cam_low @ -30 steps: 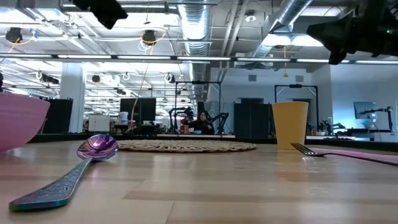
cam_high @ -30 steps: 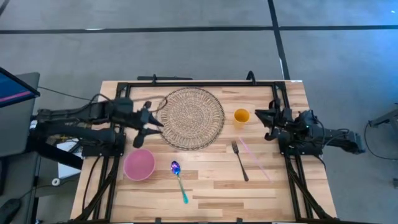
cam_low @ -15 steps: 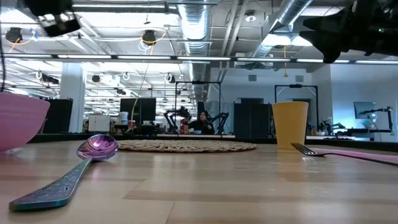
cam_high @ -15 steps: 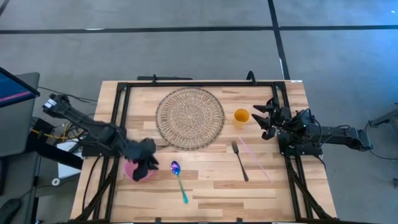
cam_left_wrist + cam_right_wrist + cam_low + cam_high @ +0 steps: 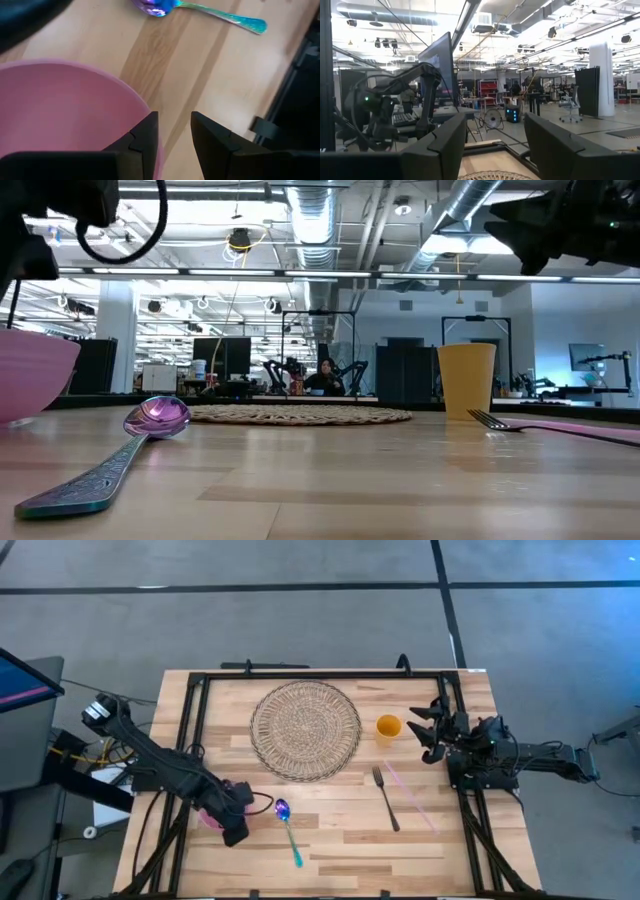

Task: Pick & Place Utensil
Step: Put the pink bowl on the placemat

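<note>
An iridescent spoon [image 5: 288, 831] with a purple bowl and teal handle lies flat on the wooden table [image 5: 340, 850], also seen in the left wrist view [image 5: 200, 10] and the low view [image 5: 120, 450]. A metal fork [image 5: 386, 798] lies right of it, tines toward the far edge. My left gripper [image 5: 243, 812] hangs open above the pink bowl [image 5: 65, 110], near the rim that faces the spoon. My right gripper [image 5: 422, 730] stands open in the air at the right, beside the orange cup [image 5: 388, 726].
A round woven placemat [image 5: 305, 730] lies at the far middle. A thin pink stick [image 5: 410, 795] lies beside the fork. A black frame [image 5: 320, 673] runs along the table's far, left and right sides. Bare wood stretches along the near edge.
My left arm has swung from beside the placemat toward the near edge and tipped down. It now hangs over the pink bowl, close to the spoon. My right gripper has opened. No object has moved.
</note>
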Action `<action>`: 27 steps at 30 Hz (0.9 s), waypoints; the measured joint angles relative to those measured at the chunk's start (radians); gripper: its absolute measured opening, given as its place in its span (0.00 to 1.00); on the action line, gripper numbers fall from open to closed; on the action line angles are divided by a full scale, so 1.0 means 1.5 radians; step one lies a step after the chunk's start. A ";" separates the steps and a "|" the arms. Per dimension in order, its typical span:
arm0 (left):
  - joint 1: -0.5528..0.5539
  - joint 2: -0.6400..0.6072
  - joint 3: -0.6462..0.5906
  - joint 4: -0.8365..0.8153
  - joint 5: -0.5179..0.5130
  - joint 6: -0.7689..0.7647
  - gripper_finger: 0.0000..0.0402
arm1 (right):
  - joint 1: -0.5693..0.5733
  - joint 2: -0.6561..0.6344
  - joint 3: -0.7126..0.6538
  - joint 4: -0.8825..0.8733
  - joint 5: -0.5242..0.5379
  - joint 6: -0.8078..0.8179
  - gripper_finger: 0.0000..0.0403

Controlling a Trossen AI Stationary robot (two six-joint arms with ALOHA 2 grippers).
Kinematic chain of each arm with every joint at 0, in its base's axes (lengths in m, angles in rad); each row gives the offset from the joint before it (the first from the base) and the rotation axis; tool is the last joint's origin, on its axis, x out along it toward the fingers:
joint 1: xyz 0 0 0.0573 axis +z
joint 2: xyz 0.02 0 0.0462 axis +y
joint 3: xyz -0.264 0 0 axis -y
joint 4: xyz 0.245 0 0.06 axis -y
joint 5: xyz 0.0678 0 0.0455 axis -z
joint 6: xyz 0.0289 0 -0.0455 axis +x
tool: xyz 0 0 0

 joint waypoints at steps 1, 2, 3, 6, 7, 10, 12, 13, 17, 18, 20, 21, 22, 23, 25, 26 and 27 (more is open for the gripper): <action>0.000 0.005 0.000 0.000 0.000 0.000 0.29 | 0.000 0.000 0.000 0.000 0.000 0.000 0.48; 0.000 0.011 0.000 0.000 0.000 0.000 0.29 | 0.000 0.000 0.000 0.000 0.000 0.000 0.48; 0.000 0.014 0.000 -0.003 0.000 0.000 0.29 | 0.000 0.000 0.000 0.000 0.000 0.000 0.48; 0.000 0.025 0.000 -0.004 -0.004 0.000 0.29 | 0.000 0.000 0.000 0.002 0.000 0.000 0.48; 0.000 0.031 0.000 -0.004 -0.007 0.000 0.29 | 0.000 0.000 0.000 0.002 0.000 0.000 0.48; 0.000 0.053 0.000 -0.005 -0.008 0.000 0.29 | 0.000 0.000 0.000 0.002 0.000 0.000 0.48; 0.000 0.067 0.000 -0.005 0.001 0.000 0.29 | 0.000 0.000 0.000 0.002 0.000 0.000 0.48; 0.000 0.073 0.000 -0.005 0.007 0.002 0.29 | 0.000 0.000 0.000 0.002 0.000 0.000 0.48; 0.000 0.086 -0.001 -0.006 0.010 0.012 0.27 | 0.000 0.000 0.000 0.002 0.000 0.000 0.48; 0.000 0.086 -0.001 -0.005 0.010 0.019 0.26 | 0.000 0.000 0.000 0.002 0.000 0.000 0.47; 0.000 0.087 -0.001 -0.006 0.010 0.038 0.22 | 0.000 0.000 0.000 0.002 0.000 0.000 0.47; 0.001 0.087 -0.001 -0.006 0.011 0.045 0.19 | 0.000 0.000 0.000 0.002 0.000 0.000 0.47; 0.002 0.085 -0.001 -0.007 0.012 0.048 0.15 | 0.000 0.000 0.000 0.002 0.000 0.000 0.47; 0.002 0.083 -0.001 -0.008 0.012 0.050 0.11 | 0.000 0.000 0.000 0.002 0.000 0.000 0.47; 0.002 0.076 0.000 -0.009 0.002 0.051 0.04 | 0.000 0.000 0.000 0.002 0.000 0.000 0.47; 0.003 0.073 0.001 -0.010 0.000 0.051 0.03 | 0.000 0.000 0.000 0.002 0.000 0.000 0.47; 0.003 0.070 0.001 -0.010 -0.003 0.049 0.03 | 0.000 0.000 0.000 0.002 0.000 0.000 0.47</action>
